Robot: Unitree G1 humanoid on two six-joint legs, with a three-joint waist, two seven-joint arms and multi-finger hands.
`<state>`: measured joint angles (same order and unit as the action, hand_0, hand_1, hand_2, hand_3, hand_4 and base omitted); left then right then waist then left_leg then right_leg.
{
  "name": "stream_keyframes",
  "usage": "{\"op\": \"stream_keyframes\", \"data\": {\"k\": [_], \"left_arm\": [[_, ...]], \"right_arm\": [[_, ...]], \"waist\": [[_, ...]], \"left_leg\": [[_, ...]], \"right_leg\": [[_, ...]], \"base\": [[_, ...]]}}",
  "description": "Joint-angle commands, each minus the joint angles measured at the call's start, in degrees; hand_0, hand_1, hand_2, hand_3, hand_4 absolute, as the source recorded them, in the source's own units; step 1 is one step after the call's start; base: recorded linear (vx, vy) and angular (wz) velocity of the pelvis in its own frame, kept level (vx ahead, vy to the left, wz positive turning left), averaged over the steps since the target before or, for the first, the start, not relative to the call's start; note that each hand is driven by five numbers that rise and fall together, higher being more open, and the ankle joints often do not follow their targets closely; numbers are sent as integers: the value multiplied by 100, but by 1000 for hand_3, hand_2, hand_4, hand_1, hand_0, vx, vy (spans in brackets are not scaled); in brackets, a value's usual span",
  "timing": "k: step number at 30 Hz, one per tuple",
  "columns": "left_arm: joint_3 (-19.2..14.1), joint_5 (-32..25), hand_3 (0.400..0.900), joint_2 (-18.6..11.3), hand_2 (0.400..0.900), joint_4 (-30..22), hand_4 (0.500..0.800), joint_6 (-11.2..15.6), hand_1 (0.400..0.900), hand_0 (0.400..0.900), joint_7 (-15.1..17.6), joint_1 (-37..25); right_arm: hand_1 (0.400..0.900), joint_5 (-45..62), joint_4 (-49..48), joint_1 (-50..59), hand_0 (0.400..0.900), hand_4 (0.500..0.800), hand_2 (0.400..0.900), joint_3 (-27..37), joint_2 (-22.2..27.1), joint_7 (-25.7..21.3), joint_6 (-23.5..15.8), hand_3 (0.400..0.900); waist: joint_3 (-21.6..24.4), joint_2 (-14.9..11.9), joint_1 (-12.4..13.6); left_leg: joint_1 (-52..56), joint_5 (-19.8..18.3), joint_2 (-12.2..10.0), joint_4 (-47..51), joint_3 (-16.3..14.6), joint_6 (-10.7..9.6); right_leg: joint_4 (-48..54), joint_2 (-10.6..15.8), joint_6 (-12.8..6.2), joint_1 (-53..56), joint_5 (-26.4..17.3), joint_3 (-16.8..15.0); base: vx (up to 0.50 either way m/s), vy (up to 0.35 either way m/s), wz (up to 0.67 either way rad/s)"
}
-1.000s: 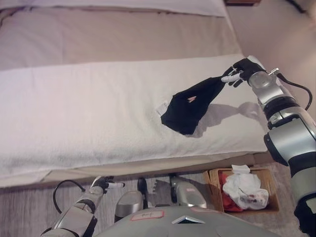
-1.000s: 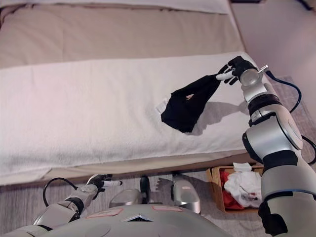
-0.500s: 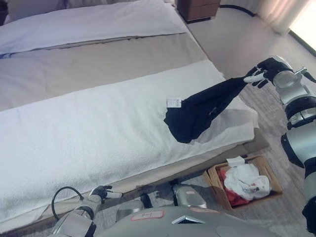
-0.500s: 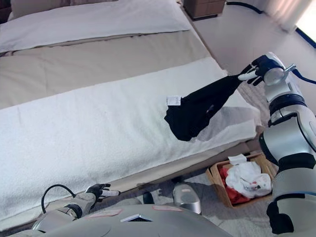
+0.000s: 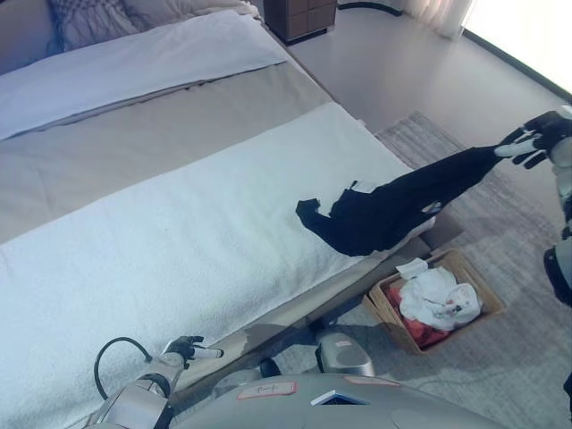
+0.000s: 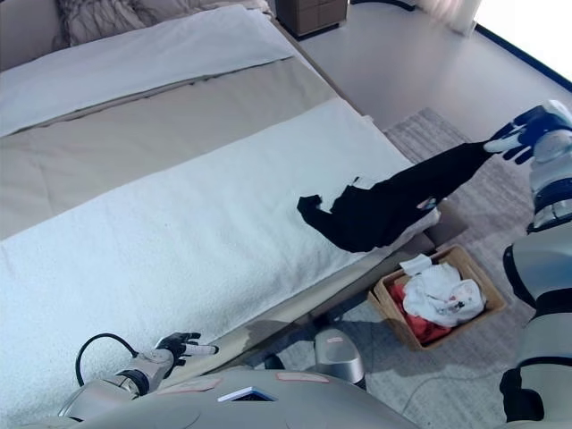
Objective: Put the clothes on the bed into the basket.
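Observation:
A black garment (image 5: 393, 207) hangs stretched from my right hand (image 5: 534, 140), which is shut on its upper end at the far right, out over the rug. The garment's lower end trails over the bed's near right corner (image 5: 353, 192). A wicker basket (image 5: 433, 299) stands on the floor below it, by the bed's corner, holding white and red clothes (image 5: 438, 298). My left hand (image 5: 183, 349) hangs low at the lower left, by the bed's front edge, fingers relaxed and empty.
The bed (image 5: 134, 259) has a white towel-like cover across its near part, a beige blanket (image 5: 125, 152) and white pillows (image 5: 134, 63) behind. A grey rug (image 5: 500, 241) lies right of the bed. A dark nightstand (image 5: 299, 13) stands at the top.
The camera has turned right. My right hand has pulled the black garment further right, partly off the bed and out over the rug above the basket.

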<state>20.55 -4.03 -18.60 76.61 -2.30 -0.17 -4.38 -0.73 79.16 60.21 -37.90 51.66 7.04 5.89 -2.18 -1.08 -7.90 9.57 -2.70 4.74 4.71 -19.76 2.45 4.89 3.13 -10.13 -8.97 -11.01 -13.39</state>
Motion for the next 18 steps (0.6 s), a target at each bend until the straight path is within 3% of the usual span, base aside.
{"op": "stream_keyframes", "data": {"k": [1, 2, 5, 6, 8, 18], "left_arm": [[-82, 265, 900, -483, 900, 274, 800, 56, 900, 900, 82, -23], [-75, 269, 900, -488, 900, 273, 800, 50, 900, 900, 82, -34], [-106, 257, 900, -509, 900, 264, 800, 53, 900, 900, 87, -56], [-85, 262, 900, -514, 900, 248, 800, 49, 900, 900, 80, -63], [-80, 290, 900, -479, 900, 269, 800, 43, 900, 900, 100, -71], [-86, 304, 900, -461, 900, 264, 800, 25, 900, 900, 105, -56]], "right_arm": [[400, -224, 218, 1123, 400, 500, 400, -348, 607, -341, -163, 400], [400, -232, 219, 1086, 400, 500, 400, -328, 635, -346, -166, 400], [400, -236, 214, 1111, 400, 500, 400, -343, 678, -343, -159, 400], [400, -240, 208, 1055, 400, 500, 400, -341, 761, -320, -157, 400], [400, -236, 200, 1012, 400, 500, 400, -325, 839, -315, -149, 400], [400, -305, 199, 822, 400, 500, 400, -280, 1011, -289, -132, 400]], "waist": [[37, 41, -40], [42, 126, -55], [11, 60, -65], [19, 143, -83], [17, 67, -103], [-17, 108, -115]], "left_leg": [[-220, -886, -47, -685, 345, 119], [-158, -1024, -56, -659, 415, 160], [-213, -885, -38, -672, 313, 131], [-163, -1010, -50, -641, 397, 158], [-217, -857, -37, -646, 348, 102], [-216, -832, -42, -589, 376, 79]], "right_leg": [[-533, 105, -307, -145, -17, -206], [-508, 93, -335, -91, 75, -160], [-523, 94, -319, -174, -51, -215], [-500, 101, -340, -123, 47, -157], [-503, 120, -294, -184, -74, -190], [-478, 119, -274, -203, -90, -174]], "base": [[47, 82, -21], [46, 77, -17], [-18, 3, -10], [0, 0, 0], [-37, -44, 0], [-5, -13, 0]]}}
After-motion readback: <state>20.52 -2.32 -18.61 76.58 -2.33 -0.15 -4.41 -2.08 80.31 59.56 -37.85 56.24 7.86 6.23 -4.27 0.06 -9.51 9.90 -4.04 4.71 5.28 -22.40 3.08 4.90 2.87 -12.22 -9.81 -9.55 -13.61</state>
